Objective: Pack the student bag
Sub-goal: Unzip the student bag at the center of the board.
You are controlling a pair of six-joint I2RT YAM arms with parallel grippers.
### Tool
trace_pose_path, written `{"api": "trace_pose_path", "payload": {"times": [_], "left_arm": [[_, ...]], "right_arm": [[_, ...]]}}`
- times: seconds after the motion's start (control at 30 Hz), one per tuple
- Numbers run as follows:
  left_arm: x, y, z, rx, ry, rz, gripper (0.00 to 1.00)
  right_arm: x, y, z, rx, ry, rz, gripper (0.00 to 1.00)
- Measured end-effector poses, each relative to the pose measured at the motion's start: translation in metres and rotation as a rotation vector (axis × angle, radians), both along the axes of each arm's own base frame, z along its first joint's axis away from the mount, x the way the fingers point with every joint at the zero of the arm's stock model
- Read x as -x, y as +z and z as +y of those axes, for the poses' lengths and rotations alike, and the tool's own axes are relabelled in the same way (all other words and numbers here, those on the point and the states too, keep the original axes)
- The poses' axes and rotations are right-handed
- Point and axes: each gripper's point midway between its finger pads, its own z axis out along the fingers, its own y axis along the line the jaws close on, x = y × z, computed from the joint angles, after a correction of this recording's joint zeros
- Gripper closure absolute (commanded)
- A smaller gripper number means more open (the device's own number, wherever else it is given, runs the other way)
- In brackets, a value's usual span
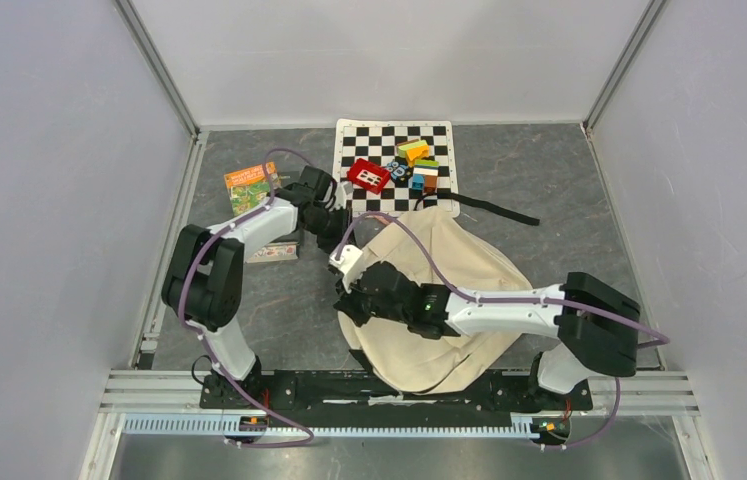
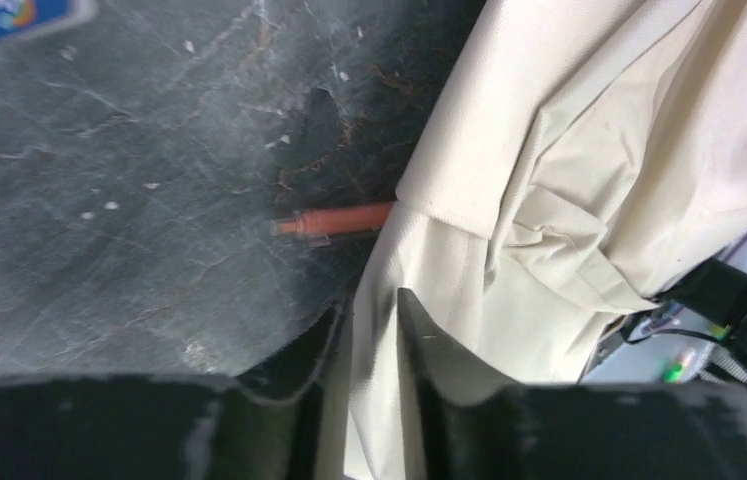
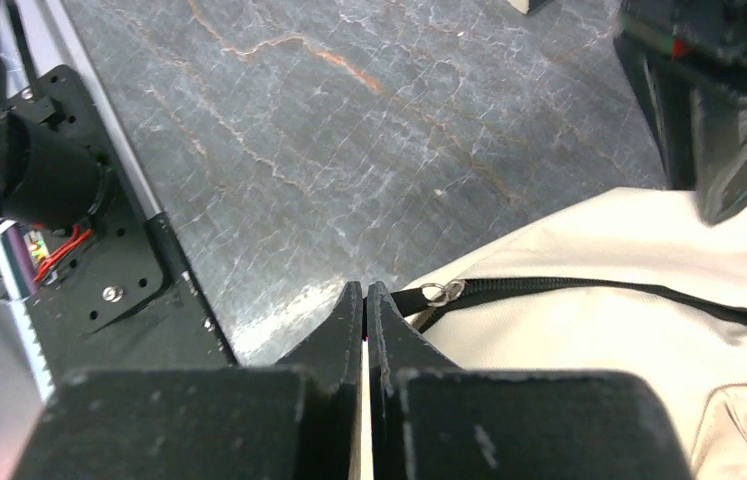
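Observation:
The student bag [image 1: 449,260] is a cream backpack lying flat in the middle of the table, between the arms. My left gripper [image 1: 334,240] is at the bag's upper left edge. In the left wrist view it [image 2: 369,310] is slightly open around a fold of the bag's cream fabric [image 2: 569,150]. My right gripper [image 1: 349,300] is at the bag's left edge. In the right wrist view its jaws [image 3: 365,290] are pressed together at the end of the black zipper [image 3: 569,286], on the pull tab beside the metal ring [image 3: 439,292].
An orange pen [image 2: 339,220] sticks out from under the bag's edge. A colourful book [image 1: 249,186] and a small booklet [image 1: 274,252] lie at the left. A chessboard mat [image 1: 369,140] at the back holds a red box [image 1: 368,176] and coloured blocks [image 1: 419,165]. A black strap [image 1: 499,210] trails right.

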Motion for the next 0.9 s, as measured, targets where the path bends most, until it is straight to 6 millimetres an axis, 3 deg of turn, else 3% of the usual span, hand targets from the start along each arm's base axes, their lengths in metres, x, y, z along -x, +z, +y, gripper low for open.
{"api": "trace_pose_path", "payload": {"times": [0.07,0.13,0.23,0.33,0.4,0.47,0.63,0.7,0.8,0.9], "left_arm": [[-0.005,0.003,0.004,-0.023,0.000,-0.041,0.22],[-0.010,0.015,0.011,-0.045,0.008,-0.101,0.12],[-0.013,0.047,0.017,-0.044,0.022,-0.210,0.07],[0.001,0.074,0.025,-0.027,0.034,-0.295,0.07],[0.018,0.080,0.030,-0.020,0.031,-0.312,0.08],[0.035,0.073,0.035,-0.029,0.024,-0.287,0.08],[0.077,0.028,0.046,-0.084,-0.006,-0.130,0.07],[0.090,0.018,0.048,-0.099,-0.022,-0.085,0.12],[0.096,0.016,0.045,-0.089,-0.035,-0.067,0.22],[0.094,0.017,0.039,-0.062,-0.036,-0.070,0.25]], "right_arm": [[0.005,0.003,-0.004,-0.009,0.004,0.001,1.00],[0.013,0.004,-0.008,-0.016,0.017,-0.003,1.00],[0.017,0.002,-0.012,-0.010,0.026,-0.010,1.00],[0.017,0.003,-0.012,-0.006,0.028,-0.020,1.00],[0.016,0.003,-0.013,-0.004,0.027,-0.026,1.00],[0.015,0.003,-0.013,-0.004,0.027,-0.030,1.00],[0.013,0.007,-0.011,-0.018,0.020,-0.038,1.00],[0.013,0.007,-0.011,-0.021,0.019,-0.040,1.00],[0.013,0.008,-0.010,-0.022,0.020,-0.040,1.00],[0.013,0.008,-0.010,-0.021,0.023,-0.041,1.00]]}}
